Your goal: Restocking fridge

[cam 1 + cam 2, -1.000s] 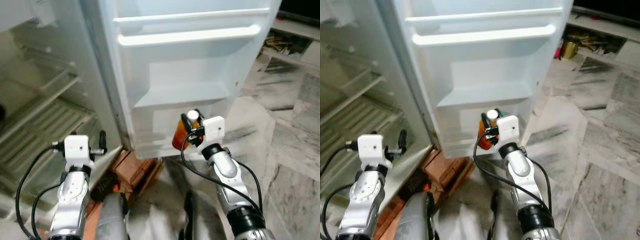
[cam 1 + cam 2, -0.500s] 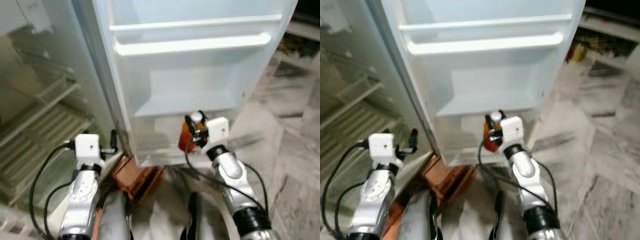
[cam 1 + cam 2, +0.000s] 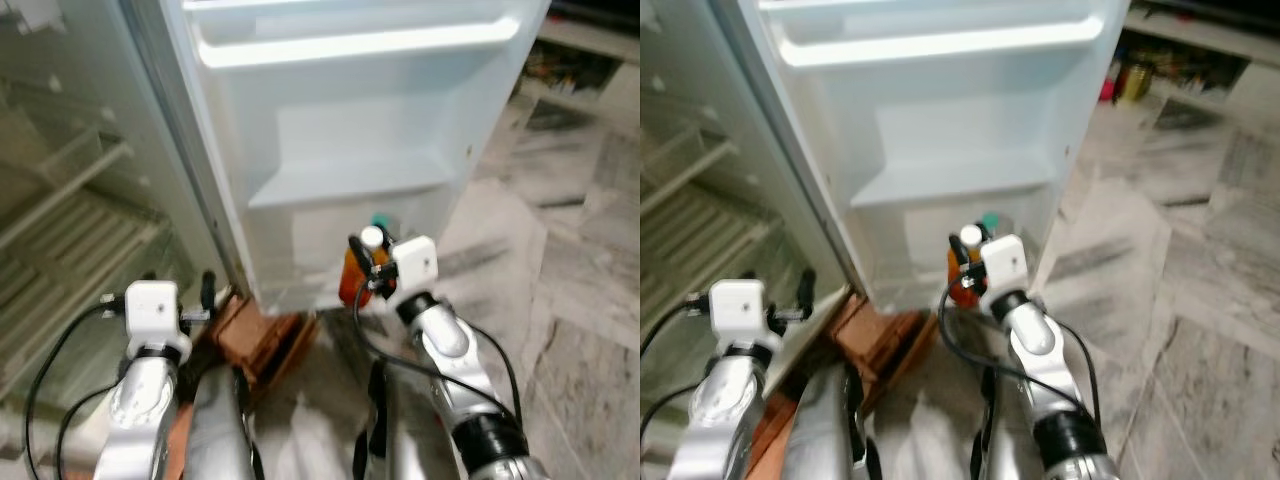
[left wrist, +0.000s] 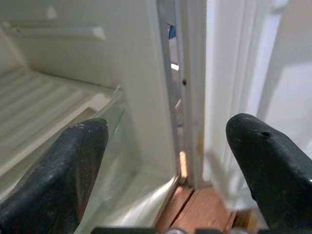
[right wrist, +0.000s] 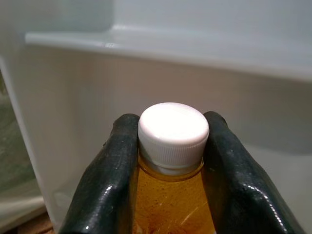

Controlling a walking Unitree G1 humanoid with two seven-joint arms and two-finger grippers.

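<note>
An orange bottle (image 3: 352,278) with a white cap (image 5: 173,129) is held upright by its neck in my right gripper (image 3: 368,255), which is shut on it. It hangs just in front of the lowest shelf (image 3: 300,250) of the open fridge door (image 3: 350,130). A green-capped item (image 3: 380,221) stands in that shelf, behind the bottle. My left gripper (image 3: 180,292) is open and empty, low beside the fridge body's front edge (image 4: 183,97), where the door hinges.
The fridge interior with ribbed glass shelves (image 3: 70,220) lies to the left. A brown block (image 3: 265,335) sits under the fridge's corner. Marble floor (image 3: 570,260) stretches to the right, with a low cluttered shelf (image 3: 565,70) at the back right.
The whole view has shifted as the camera moved. My right gripper still holds the bottle before the door's lowest shelf, and the green cap behind it has come into sight.
</note>
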